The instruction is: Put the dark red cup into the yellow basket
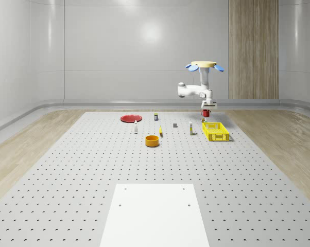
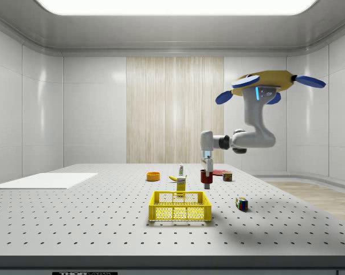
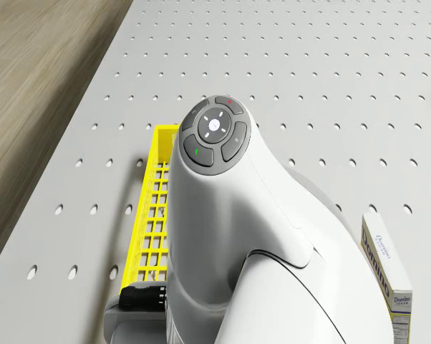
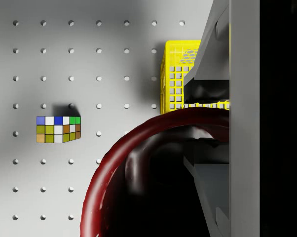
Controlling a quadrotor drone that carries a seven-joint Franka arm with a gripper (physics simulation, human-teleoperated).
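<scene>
A grey pegboard floor (image 1: 83, 170) runs between pale walls, with wood strips at its edges. The drone (image 2: 263, 83) hovers beyond the yellow basket (image 2: 180, 205). Its gripper (image 2: 206, 179) pinches the rim of the dark red cup (image 4: 138, 182), held above the floor just beside the basket.

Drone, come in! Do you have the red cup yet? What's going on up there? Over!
Claw shut on dark red cup, held in the air. Drone hovering near yellow basket, cup not in yet. Nothing blocking.
</scene>
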